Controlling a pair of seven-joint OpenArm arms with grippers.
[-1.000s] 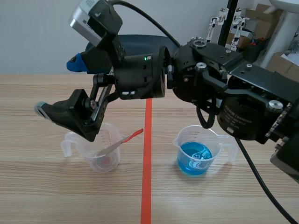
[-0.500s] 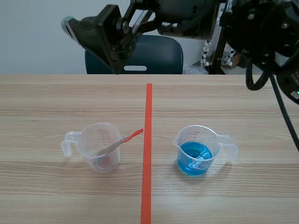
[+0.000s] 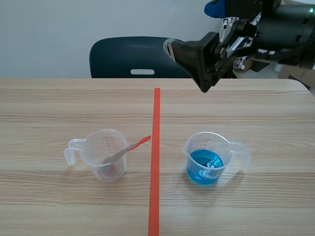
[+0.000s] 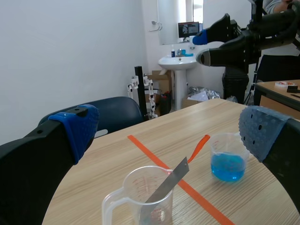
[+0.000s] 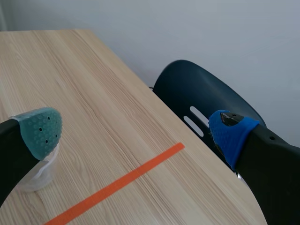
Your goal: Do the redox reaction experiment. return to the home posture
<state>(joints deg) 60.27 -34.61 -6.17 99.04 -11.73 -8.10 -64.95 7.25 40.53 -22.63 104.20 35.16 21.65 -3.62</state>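
— On the table (image 3: pixel 256 113), what stood either side of the orange-red tape line (image 3: pixel 156 123)?

— Two clear measuring cups, well apart, one on each side of the line. The left cup (image 3: pixel 91 147) held a spatula (image 3: pixel 129 149), its metal blade down inside and its red handle leaning over the rim toward the tape. A pinkish trace showed at the cup's bottom. The right cup (image 3: pixel 224 142) held blue liquid (image 3: pixel 204 169) in roughly its lower half, with its handle turned away from the line.

— And the arms?

— The right arm (image 3: pixel 285 29) was raised high above the table's far right side, beside a dark blue chair (image 3: pixel 123 56) drawn up at the far edge. The right end effector (image 5: pixel 136 136) was released, one grey-green pad and one blue pad spread wide, and it gripped nothing. The far end of the tape line lay off to its left.

— The left one?

— Seen from its own camera, the left end effector (image 4: pixel 168 131) was released as well, its blue pads far apart and holding nothing. The left cup sat ahead of and below it, between the two fingers. The right cup stood farther on, near the right finger.

— Anything behind?

— A white washbasin (image 4: pixel 180 61) stood against the back wall, and the raised right arm reached across near it.
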